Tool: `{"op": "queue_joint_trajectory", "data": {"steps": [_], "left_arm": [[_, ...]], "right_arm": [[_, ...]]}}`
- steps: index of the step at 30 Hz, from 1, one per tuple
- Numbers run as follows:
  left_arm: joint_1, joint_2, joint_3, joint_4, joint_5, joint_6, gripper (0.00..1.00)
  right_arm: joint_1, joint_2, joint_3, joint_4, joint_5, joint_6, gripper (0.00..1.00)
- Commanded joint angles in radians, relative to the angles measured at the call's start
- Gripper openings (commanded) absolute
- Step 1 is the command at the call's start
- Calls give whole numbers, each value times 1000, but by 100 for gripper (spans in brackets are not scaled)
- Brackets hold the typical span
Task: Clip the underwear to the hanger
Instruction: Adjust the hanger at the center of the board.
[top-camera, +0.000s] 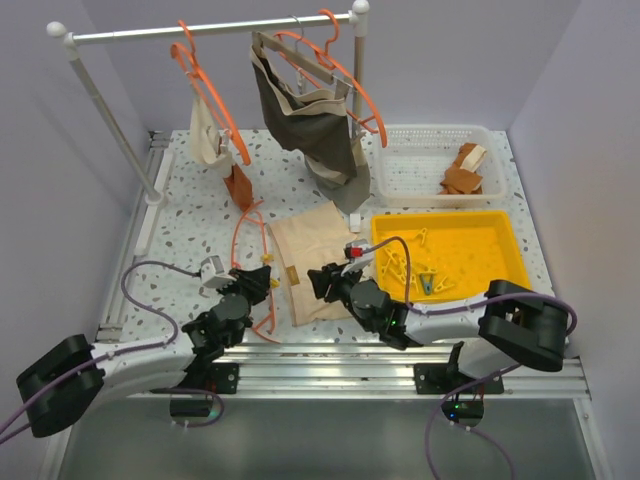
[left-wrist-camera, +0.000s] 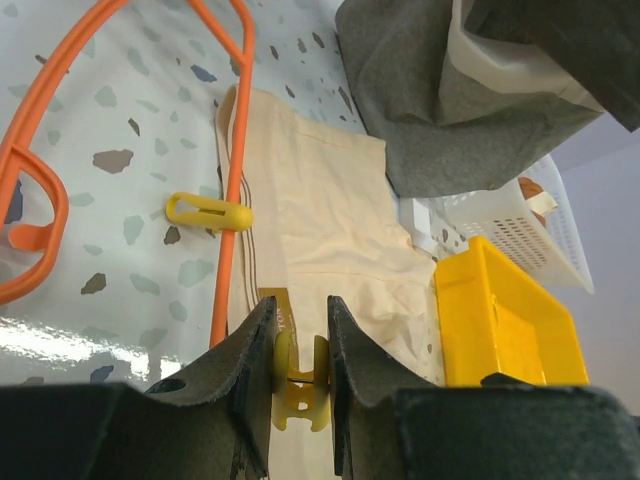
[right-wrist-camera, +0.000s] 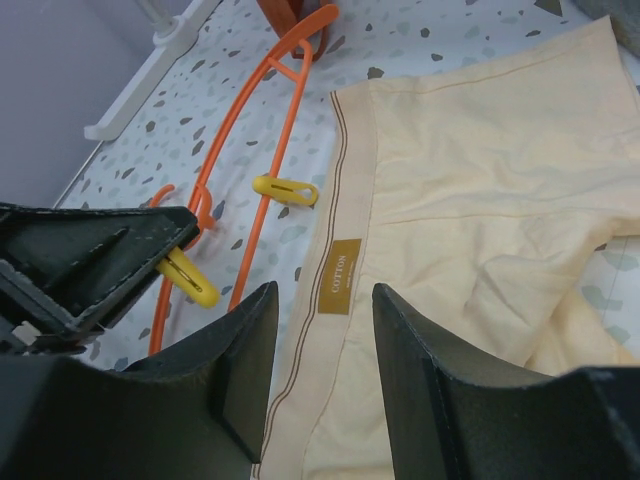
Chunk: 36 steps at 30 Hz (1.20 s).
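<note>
We pinch a clip (left-wrist-camera: 300, 385) in the left gripper (left-wrist-camera: 300, 310). The hanger (left-wrist-camera: 235, 150) runs near-to-far just beyond, along the underwear's (left-wrist-camera: 320, 220) left edge. The right gripper (right-wrist-camera: 325, 295) gapes empty.

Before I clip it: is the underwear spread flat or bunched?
Spread flat: the underwear lies open on the table, waistband straight along the hanger.
</note>
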Motion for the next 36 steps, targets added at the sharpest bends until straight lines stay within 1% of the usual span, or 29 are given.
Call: {"op": "queue_joint_trajectory", "data": {"steps": [1, 3, 4, 5, 6, 7, 8, 9, 11, 12, 16, 17, 18, 20, 21, 22, 23, 24, 27, 29, 31, 32, 34, 36], "left_arm": [[-14, 117, -276, 247, -72, -76, 0], [-22, 186, -276, 292, -84, -123, 0], [-43, 201, -278, 295, -99, -149, 0], [-61, 214, -278, 294, -155, -175, 0], [-86, 217, -275, 278, -199, -248, 0], [-145, 212, -267, 199, -246, -289, 0], [-167, 190, -233, 130, -321, -324, 0], [-193, 177, -209, -24, -352, -386, 0], [-209, 145, -161, -137, -416, -431, 0], [-216, 107, -156, -181, -426, -427, 0], [-218, -37, -159, -194, -447, -334, 0], [-218, -100, -161, -196, -460, -308, 0], [-220, -132, -158, -202, -464, -248, 0], [-218, -200, -152, -232, -472, -191, 0], [-220, -270, -150, -257, -472, -141, 0], [-220, -304, -147, -277, -474, -119, 0], [-220, -377, -144, -307, -472, -106, 0], [-220, -410, -140, -373, -474, -94, 0], [-220, -542, -126, -491, -478, -88, 0], [-220, -628, -120, -516, -474, -51, 0], [-220, -674, -124, -527, -470, -34, 0], [-220, -711, -127, -560, -466, -24, 0], [-220, -737, -133, -578, -464, -20, 0], [-220, -760, -133, -613, -466, -36, 0]], "right_arm": [[4, -58, -36, 53, 12, -36, 47], [6, -76, -56, 58, 9, -39, 47], [4, -81, -61, 59, 11, -40, 47], [4, -90, -65, 59, 11, -46, 47], [4, -93, -67, 59, 9, -51, 47], [4, -95, -67, 56, 6, -60, 47], [4, -90, -64, 53, -1, -65, 47], [4, -84, -62, 49, -4, -68, 47], [4, -48, -38, 41, -24, -89, 48], [4, -29, -26, 35, -50, -95, 48], [0, 71, 45, 30, -138, -103, 48], [-3, 88, 68, 39, -158, -108, 48], [-6, 118, 77, 46, -170, -109, 47], [-31, 140, 108, 59, -231, -108, 47], [-45, 161, 119, 70, -263, -103, 47], [-60, 172, 129, 75, -324, -85, 47], [-92, 186, 152, 84, -358, -76, 47], [-104, 200, 166, 92, -386, -71, 47], [-144, 272, 240, 93, -483, -57, 46], [-167, 336, 290, 110, -553, -31, 46], [-190, 408, 342, 141, -581, -8, 46], [-201, 433, 359, 151, -624, 3, 45], [-219, 473, 390, 194, -653, 24, 45], [-227, 522, 439, 202, -667, 27, 44]]}}
